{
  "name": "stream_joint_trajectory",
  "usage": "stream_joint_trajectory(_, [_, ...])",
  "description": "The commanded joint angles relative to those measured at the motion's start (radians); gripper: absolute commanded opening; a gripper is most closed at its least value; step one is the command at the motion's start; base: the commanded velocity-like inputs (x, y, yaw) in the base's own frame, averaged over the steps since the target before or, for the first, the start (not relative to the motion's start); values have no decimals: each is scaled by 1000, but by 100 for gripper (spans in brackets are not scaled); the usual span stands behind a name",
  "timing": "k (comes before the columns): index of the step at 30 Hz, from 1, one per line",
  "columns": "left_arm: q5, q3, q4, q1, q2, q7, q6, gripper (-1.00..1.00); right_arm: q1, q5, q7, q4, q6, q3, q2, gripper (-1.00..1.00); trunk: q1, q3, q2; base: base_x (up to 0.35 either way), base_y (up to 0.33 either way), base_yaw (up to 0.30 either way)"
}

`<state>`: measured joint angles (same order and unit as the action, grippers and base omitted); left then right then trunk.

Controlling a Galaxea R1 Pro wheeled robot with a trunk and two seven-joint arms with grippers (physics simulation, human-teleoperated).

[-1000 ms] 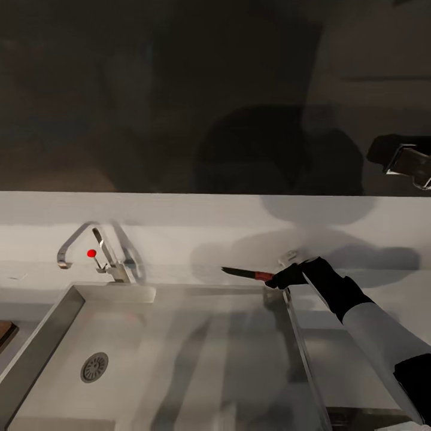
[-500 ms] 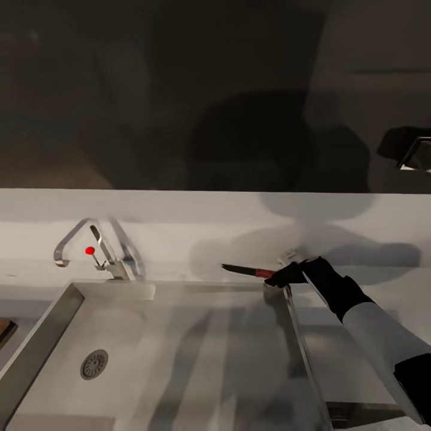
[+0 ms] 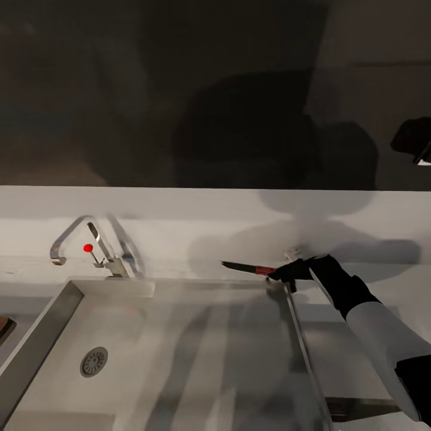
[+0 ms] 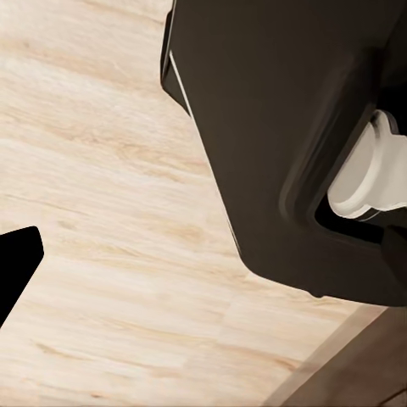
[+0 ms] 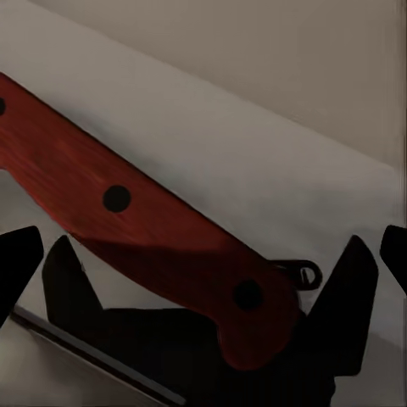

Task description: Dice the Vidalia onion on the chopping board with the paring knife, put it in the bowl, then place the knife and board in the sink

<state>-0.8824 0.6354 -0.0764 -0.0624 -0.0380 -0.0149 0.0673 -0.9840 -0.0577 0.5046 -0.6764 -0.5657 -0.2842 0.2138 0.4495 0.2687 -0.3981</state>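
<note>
In the head view the steel sink [image 3: 36, 350] spreads across the lower half, with its round drain [image 3: 94, 361] and chrome tap [image 3: 75, 236]. My right gripper [image 3: 286, 272] is open around the red handle of the paring knife [image 3: 246, 268]. The knife lies on the counter by the sink's back right corner, its dark blade pointing left. The right wrist view shows the riveted red handle [image 5: 153, 225] close up between the dark fingers [image 5: 17, 263]. A brown corner of the chopping board [image 3: 3, 328] peeks in at the far left. One black fingertip [image 4: 15, 264] of the left gripper hangs over a wooden floor.
A tiny red tap knob [image 3: 88, 248] sits beside the tap. The grey countertop [image 3: 371, 287] runs behind and to the right of the basin, below a dark wall. The left wrist view has the robot's dark base [image 4: 288, 136] above pale floorboards [image 4: 102, 170].
The head view has drifted a little, so the tap sits further left in the picture. My right gripper is open around the knife at the same corner of the sink.
</note>
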Motion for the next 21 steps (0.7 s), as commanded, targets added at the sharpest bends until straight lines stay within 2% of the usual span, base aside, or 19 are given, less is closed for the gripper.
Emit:
stream_joint_trajectory(1, [-3,6,-3,-2,-1,0,5,100,-1,-6,5,-1,-1,-1,1,100,1,2,-2,0,0,0])
stream_joint_trajectory(19, [-3,6,-3,-1,-1,0,5,100,-1,-4,5,0,18,-1,-2,100,1,3,-2,0,0,0])
stream_joint_trajectory(20, [-3,6,-3,-1,-1,0,5,100,-1,-4,5,0,18,-2,-2,-100,1,3,-2,0,0,0])
stream_joint_trajectory(21, [-3,6,-3,-1,-1,0,5,100,-1,-4,5,0,18,-2,-2,-100,1,3,-2,0,0,0])
